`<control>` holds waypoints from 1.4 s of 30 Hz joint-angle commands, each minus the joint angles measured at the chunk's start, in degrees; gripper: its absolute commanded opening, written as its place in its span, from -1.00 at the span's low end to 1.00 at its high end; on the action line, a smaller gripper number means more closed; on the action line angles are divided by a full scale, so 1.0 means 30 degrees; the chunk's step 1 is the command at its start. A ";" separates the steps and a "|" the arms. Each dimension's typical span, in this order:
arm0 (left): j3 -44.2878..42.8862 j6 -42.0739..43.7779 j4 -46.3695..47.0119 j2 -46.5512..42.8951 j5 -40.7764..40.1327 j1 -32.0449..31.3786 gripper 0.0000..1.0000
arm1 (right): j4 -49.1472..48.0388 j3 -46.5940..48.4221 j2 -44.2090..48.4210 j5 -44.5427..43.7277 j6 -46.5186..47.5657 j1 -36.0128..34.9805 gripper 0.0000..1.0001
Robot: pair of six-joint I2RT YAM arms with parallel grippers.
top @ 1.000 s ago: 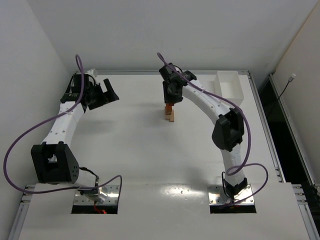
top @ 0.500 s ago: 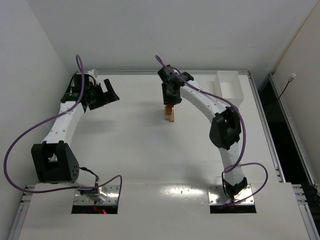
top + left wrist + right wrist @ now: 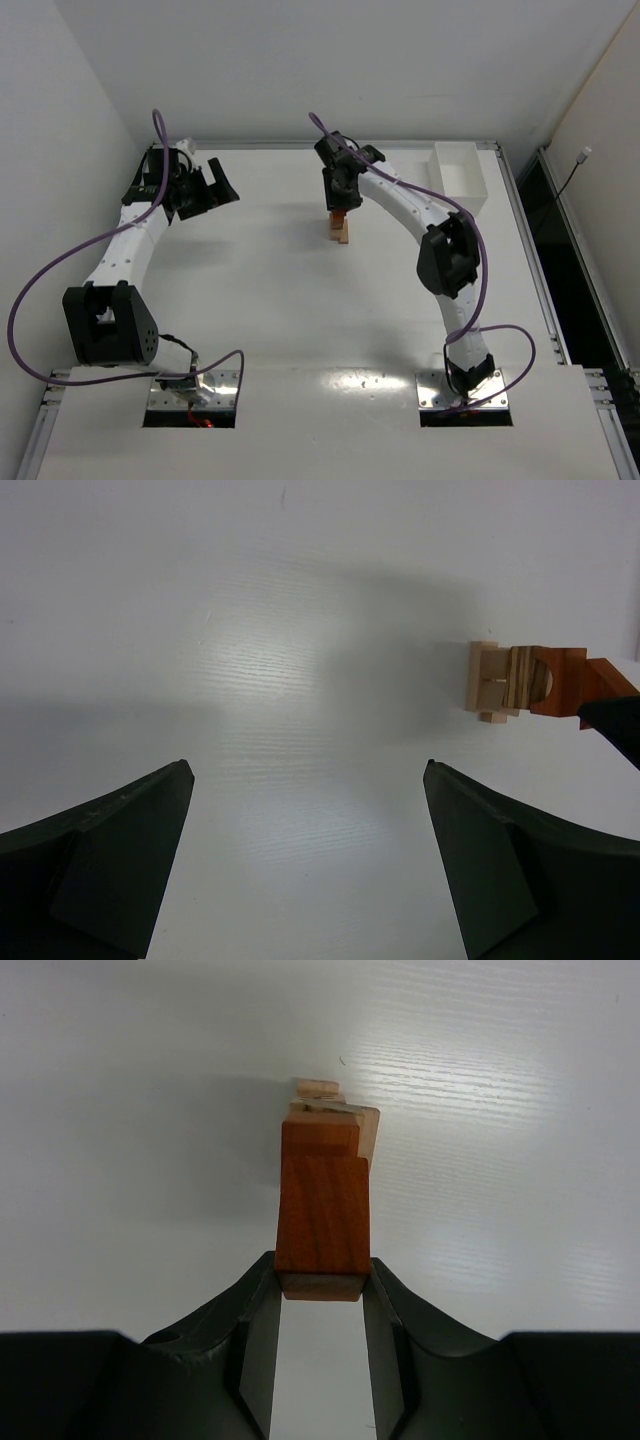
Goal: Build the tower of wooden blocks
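The tower [image 3: 342, 228] stands mid-table at the back, tan blocks below and reddish-brown blocks on top. In the right wrist view the top reddish-brown block [image 3: 322, 1215] sits between my right gripper's fingertips [image 3: 320, 1278], which press its two sides over the stack. My right gripper [image 3: 340, 205] is right above the tower in the top view. The left wrist view shows the tower [image 3: 510, 680] from the side, far off to the right. My left gripper [image 3: 212, 185] is open and empty at the far left, its fingers [image 3: 120, 830] wide apart over bare table.
A white rectangular tray [image 3: 458, 172] stands at the back right corner. White walls close the table at the back and the left. A dark gap runs along the right edge [image 3: 570, 260].
My right arm has shifted slightly at wrist and elbow, staying over the tower with the top block in its jaws. The left arm has not moved.
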State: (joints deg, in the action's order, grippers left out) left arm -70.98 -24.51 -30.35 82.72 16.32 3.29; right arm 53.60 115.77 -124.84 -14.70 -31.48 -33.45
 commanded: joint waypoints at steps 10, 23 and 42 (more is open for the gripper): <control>-0.0598 0.0056 0.0419 0.0084 0.0186 -0.0100 1.00 | -0.0641 0.1050 -0.0370 0.0066 0.0065 0.0135 -0.99; -0.0598 0.0056 0.0419 0.0084 0.0362 -0.0100 1.00 | -0.0641 0.1226 -0.0546 -0.0139 0.0065 0.0135 -0.72; -0.0773 0.0463 0.0419 0.0084 0.0335 -0.0100 1.00 | -0.1753 0.1607 0.0443 0.0154 0.1494 0.0311 0.48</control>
State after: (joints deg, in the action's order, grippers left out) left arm -71.00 -24.40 -30.35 82.72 17.19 3.29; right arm 51.99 117.49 -126.61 -14.44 -30.33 -33.06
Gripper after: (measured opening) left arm 0.997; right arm 0.739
